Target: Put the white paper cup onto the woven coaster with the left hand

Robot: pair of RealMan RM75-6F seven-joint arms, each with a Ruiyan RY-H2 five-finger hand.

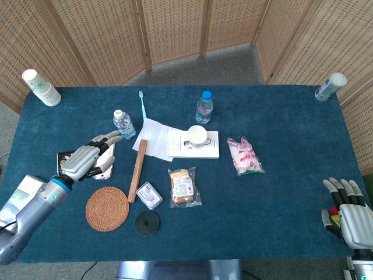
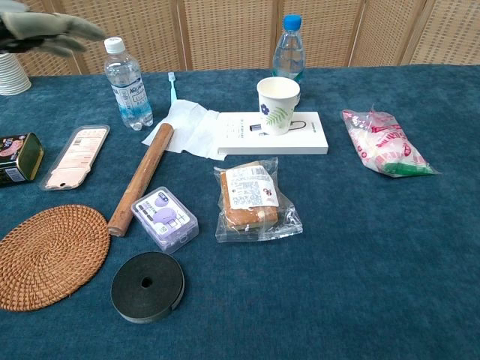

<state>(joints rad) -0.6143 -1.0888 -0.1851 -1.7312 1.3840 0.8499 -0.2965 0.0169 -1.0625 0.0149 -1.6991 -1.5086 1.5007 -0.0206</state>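
The white paper cup with a green leaf print stands upright on a flat white box at mid-table. The round woven coaster lies flat near the front left. My left hand hovers open above the table's left side, over a tin and a flat packet, fingers spread and pointing toward the cup, well short of it. My right hand is open at the front right edge, holding nothing.
Between hand and cup lie a small water bottle, a wooden stick, tissue and a toothbrush. A snack pack, purple box and black tape roll lie beside the coaster. A blue-capped bottle stands behind the cup.
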